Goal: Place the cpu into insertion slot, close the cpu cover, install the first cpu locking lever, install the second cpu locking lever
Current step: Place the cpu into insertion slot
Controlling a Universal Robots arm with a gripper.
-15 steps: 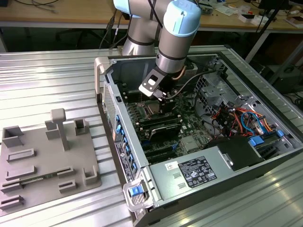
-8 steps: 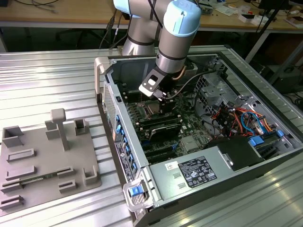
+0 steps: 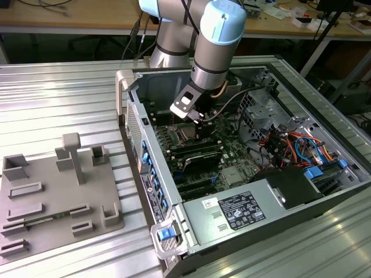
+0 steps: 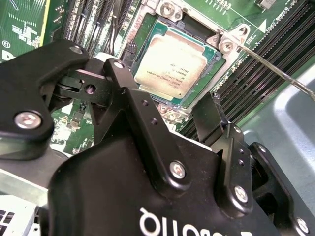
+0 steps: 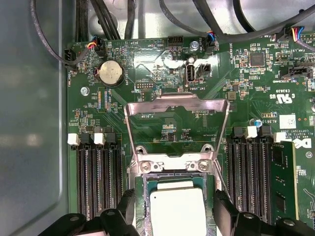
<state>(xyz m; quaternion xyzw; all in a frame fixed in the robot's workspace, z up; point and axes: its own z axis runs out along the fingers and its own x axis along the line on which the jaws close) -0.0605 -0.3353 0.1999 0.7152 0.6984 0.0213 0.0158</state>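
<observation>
Exterior view: an open computer case [image 3: 148,174] lies on its side on a ribbed metal table [image 3: 58,98], and the robot arm reaches down into it. The gripper [image 3: 194,116] hangs just above the motherboard [image 5: 147,73].

In both wrist views the gripper [image 5: 174,196] is spread wide and holds nothing. Its two black fingers [image 5: 126,206] stand one on each side of the insertion slot [image 5: 170,166], apart from the chip.

The cpu cover [image 5: 177,102], a silvery frame with a square window, stands raised on its hinge just beyond the fingertips.

The cpu [image 5: 177,211] lies flat between the fingers, directly under the gripper. In the second wrist view it [image 4: 170,61] looks level inside the slot.

A thin wire locking lever [image 4: 275,73] angles away from the slot's corner, unlatched.

My reading is that the placing step is finishing: the chip is seated and released, while the cover is not yet closed and neither lever is installed. Work on the cover calls for the fingers to clear the slot without nudging the chip.
</observation>
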